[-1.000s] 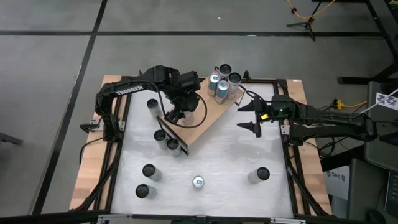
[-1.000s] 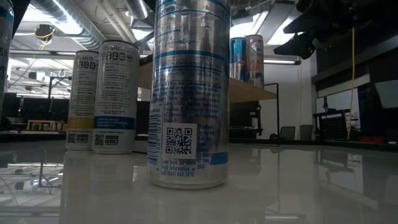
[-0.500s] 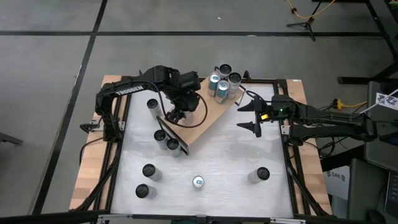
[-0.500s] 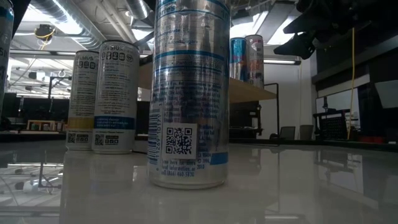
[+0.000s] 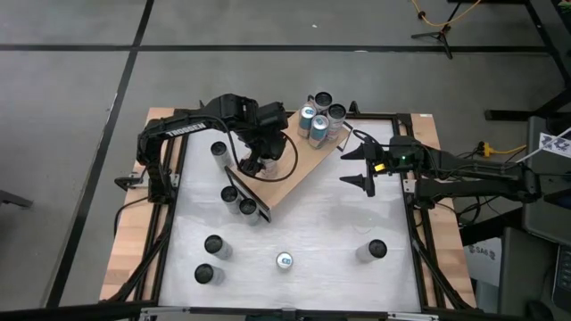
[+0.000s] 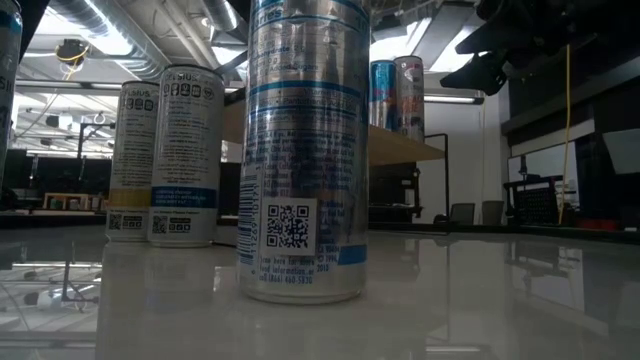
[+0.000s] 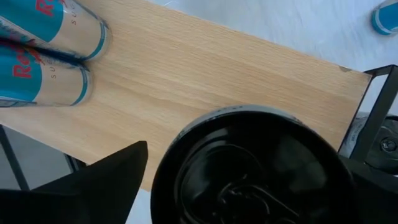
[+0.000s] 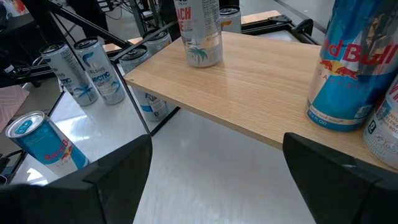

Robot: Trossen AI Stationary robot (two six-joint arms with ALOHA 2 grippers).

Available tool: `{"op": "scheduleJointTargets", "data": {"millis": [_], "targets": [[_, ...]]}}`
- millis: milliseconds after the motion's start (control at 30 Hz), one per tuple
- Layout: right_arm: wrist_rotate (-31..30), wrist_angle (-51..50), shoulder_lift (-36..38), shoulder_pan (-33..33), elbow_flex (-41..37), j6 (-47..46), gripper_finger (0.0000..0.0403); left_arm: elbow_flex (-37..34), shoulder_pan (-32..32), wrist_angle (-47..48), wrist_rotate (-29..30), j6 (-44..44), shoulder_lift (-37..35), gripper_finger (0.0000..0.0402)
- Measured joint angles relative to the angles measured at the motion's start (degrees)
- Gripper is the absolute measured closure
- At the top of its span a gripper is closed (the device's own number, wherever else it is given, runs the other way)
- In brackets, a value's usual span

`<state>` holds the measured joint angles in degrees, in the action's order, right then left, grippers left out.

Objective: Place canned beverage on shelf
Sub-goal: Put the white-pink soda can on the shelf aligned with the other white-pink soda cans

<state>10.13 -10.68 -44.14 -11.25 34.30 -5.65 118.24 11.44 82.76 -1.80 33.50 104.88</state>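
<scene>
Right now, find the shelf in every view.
High view: shelf, slanted, centre back.
Low view: tan board edge right of front can.
Left wrist view: wood under the black-topped can.
Right wrist view: board straight ahead.
Shared landmark: blue cans on its end.

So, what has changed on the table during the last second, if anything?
Nothing visible has changed. The left hand is over the shelf as before, around a can standing on the board. The right hand waits beside the shelf, and all the other cans stand where they were.
</scene>
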Motion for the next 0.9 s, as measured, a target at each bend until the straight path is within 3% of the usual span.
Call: {"op": "scheduleJointTargets", "data": {"millis": [233,500,900], "targets": [[0.0,-0.08,0.0,-0.01,0.0,0.0,0.0047,0.0,-0.02,0.07,0.44,-0.11,0.0,0.0005],[0.0,-0.33,0.0,-0.01,0.0,0.0,0.0047,0.0,-1.21,0.13,9.73,-3.3,0.01,0.0005],[0.0,-2.13,0.0,-0.02,0.0,0.0,0.0047,0.0,-2.45,2.29,9.94,-6.61,-0.04,0.0005]]}}
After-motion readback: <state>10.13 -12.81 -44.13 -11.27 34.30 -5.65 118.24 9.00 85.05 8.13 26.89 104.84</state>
